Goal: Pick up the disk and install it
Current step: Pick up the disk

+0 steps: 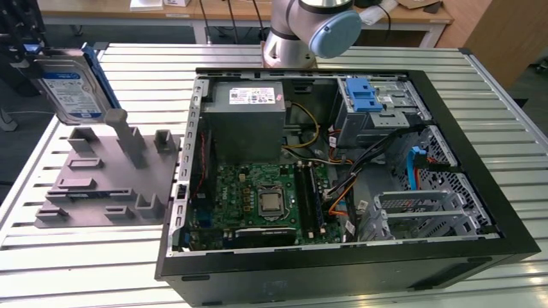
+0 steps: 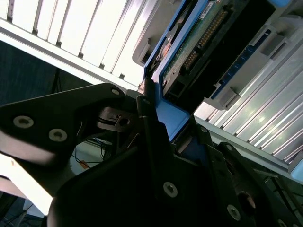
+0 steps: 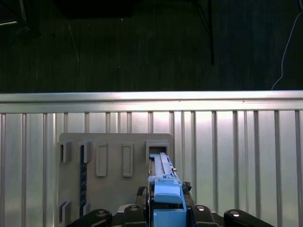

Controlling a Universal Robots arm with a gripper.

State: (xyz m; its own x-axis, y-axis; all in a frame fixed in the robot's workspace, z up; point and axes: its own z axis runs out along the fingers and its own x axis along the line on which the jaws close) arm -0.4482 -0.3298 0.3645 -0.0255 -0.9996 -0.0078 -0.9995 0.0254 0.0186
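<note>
The disk [image 1: 73,86], silver with a white-and-blue label and blue side rails, stands on edge in the air above the grey holder plate [image 1: 102,179] at the exterior view's left. My gripper [image 1: 34,54] is shut on the disk's upper end, coming in from the far left edge. In the first wrist view the disk's blue rail [image 3: 166,196] runs out from between my gripper's [image 3: 168,213] black fingers, over the holder plate [image 3: 116,165]. In the second wrist view the disk's green circuit-board underside [image 2: 199,42] sits just beyond my finger [image 2: 151,127].
An open black computer case [image 1: 342,256] lies flat on the slatted metal table [image 1: 86,269]. Inside are a grey power-supply box [image 1: 248,122], a silver bay with a blue latch [image 1: 373,99], the motherboard [image 1: 265,199] and loose cables. The arm's base [image 1: 296,38] stands behind the case.
</note>
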